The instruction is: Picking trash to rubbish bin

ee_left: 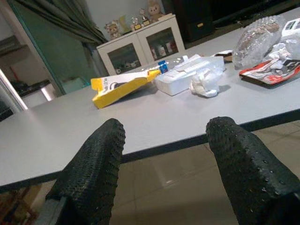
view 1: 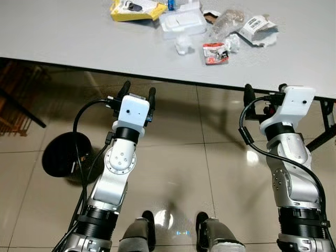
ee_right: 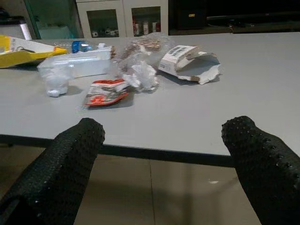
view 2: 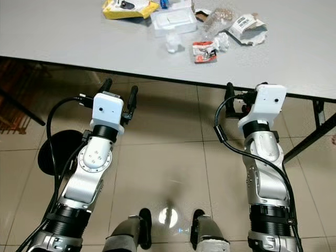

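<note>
While held in front of the table's (view 1: 79, 42) near edge, left gripper (view 1: 137, 94) and right gripper (view 1: 264, 92) spread, empty; trash (view 1: 215, 52) clustered along far edge.

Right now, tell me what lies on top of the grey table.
On the grey table: a yellow package, clear plastic box, red wrapper, crumpled plastic and torn white packet. Anything beneath them is hidden.

Even, bright indoor light, probably overhead. Floor tiles (view 1: 173, 157) show glare spots low between the arms; the surface (view 1: 63, 37) casts a dark band of shadow beneath its edge. Head views sharp. Wrist views softer, near black fingers (ee_left: 93, 173) slightly blurred.
</note>
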Tool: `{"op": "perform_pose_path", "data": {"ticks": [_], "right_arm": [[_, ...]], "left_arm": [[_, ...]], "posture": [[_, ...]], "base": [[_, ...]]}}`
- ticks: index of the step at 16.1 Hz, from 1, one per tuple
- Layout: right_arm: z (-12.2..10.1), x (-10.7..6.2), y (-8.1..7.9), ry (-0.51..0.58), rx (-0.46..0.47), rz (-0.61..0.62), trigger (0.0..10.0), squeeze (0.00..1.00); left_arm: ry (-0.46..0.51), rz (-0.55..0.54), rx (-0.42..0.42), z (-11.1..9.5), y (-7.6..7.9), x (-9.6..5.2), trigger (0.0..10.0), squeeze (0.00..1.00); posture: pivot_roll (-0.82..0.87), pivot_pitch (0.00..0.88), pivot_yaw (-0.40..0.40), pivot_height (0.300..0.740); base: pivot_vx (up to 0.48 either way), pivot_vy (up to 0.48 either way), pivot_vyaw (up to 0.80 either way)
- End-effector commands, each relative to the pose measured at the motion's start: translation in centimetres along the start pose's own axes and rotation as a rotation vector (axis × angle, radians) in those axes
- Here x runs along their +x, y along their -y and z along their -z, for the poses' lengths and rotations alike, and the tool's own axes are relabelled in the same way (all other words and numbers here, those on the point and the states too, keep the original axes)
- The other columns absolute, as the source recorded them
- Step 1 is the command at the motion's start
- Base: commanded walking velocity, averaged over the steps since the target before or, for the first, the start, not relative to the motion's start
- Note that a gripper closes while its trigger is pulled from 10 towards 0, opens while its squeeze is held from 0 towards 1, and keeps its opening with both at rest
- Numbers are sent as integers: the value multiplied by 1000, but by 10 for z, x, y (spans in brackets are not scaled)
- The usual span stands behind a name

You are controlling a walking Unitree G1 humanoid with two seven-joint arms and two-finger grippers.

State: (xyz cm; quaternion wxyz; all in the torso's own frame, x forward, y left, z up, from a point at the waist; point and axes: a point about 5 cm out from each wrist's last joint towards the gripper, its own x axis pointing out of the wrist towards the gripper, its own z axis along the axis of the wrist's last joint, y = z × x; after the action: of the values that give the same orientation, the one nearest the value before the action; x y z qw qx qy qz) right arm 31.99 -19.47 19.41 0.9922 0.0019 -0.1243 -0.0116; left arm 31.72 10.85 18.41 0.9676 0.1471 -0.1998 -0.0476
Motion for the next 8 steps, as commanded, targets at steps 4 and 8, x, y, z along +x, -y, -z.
{"op": "perform_pose_path", "data": {"ticks": [4, 8], "right_arm": [[1, -2, -4, -4, 8, -10, 10000, 0], [1, -2, -6, -8, 19, -14, 10000, 0]], "left_arm": [[-25, 0, -16, 5, -4, -3, 10000, 0], [-30, 2, -12, 5, -6, -2, 10000, 0]], "posture": [[48, 289, 92, 740], [49, 295, 93, 740]], "base": [[0, 0, 0], [203, 0, -200]]}}
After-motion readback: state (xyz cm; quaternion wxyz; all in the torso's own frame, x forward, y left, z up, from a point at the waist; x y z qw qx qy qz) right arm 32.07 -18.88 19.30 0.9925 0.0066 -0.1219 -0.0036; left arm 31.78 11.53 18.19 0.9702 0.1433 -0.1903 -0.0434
